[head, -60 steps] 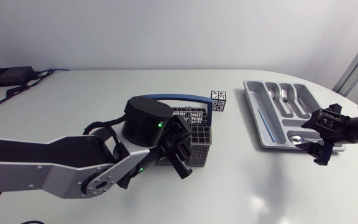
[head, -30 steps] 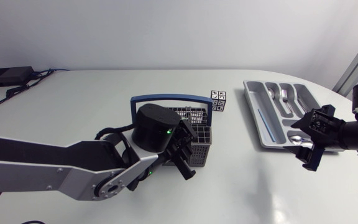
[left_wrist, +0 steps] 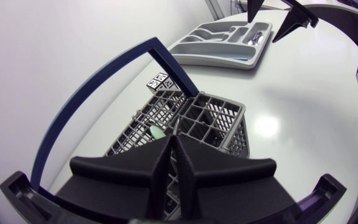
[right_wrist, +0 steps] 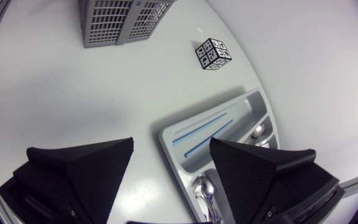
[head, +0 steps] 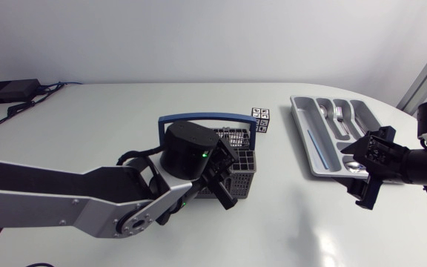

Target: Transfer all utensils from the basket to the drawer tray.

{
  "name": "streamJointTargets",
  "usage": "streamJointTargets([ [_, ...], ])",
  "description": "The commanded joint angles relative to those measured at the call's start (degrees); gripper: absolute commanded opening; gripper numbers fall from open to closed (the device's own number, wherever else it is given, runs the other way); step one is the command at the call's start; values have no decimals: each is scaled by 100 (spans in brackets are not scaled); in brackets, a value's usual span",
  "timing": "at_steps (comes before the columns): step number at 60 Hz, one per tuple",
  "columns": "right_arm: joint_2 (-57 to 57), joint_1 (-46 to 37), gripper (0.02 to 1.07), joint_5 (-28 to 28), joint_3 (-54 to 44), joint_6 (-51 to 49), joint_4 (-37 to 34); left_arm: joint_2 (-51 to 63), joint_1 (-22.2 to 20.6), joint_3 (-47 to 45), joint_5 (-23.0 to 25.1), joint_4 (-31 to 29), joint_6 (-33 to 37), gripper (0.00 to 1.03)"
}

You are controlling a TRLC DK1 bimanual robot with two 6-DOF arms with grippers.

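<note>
Got the left hand [left_wrist: 174, 142] pressed shut right over the basket [left_wrist: 229, 118], pale green utensil [left_wrist: 157, 132] upright just ahead of its tips. Leaves the right hand [head: 356, 176] spread, way off by the drawer tray [head: 300, 122].

one basket [head: 199, 116], one drawer tray [head: 300, 127], one patterned cube [head: 260, 119], two spoons [right_wrist: 202, 186], one fork [head: 339, 113], one blue stick [head: 314, 142], one other utensil in the tray.

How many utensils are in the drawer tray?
At least 5: a blue stick in the long slot, spoon and fork in middle slots, another utensil right of the fork, second spoon in the end slot; others may be hidden.
</note>
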Motion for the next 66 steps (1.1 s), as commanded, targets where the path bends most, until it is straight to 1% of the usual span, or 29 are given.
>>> streamJointTargets([
  [1,-113,120,91,57,-222,176,-32,-168,-5,70,-7,1,158,6],
  [16,-368,392,91,93,-231,396,-243,-757,65,8,-16,-34,246,6],
  [31,-833,1025,91,207,-187,1037,-481,-1275,83,-18,-16,19,202,6],
  [37,-1027,1333,91,374,-160,1292,-516,-1434,162,44,19,-8,79,6],
  [46,-1185,1588,91,418,42,1662,-665,-1662,197,254,133,-368,-246,6],
  [54,-1273,1842,91,409,402,2321,-744,-1855,206,580,327,-886,-685,6],
  [62,-1396,2370,90,471,692,3323,-718,-1908,259,861,599,-1343,-1107,6],
  [66,-1405,2686,90,602,842,3859,-683,-1891,303,993,757,-1546,-1309,6],
])
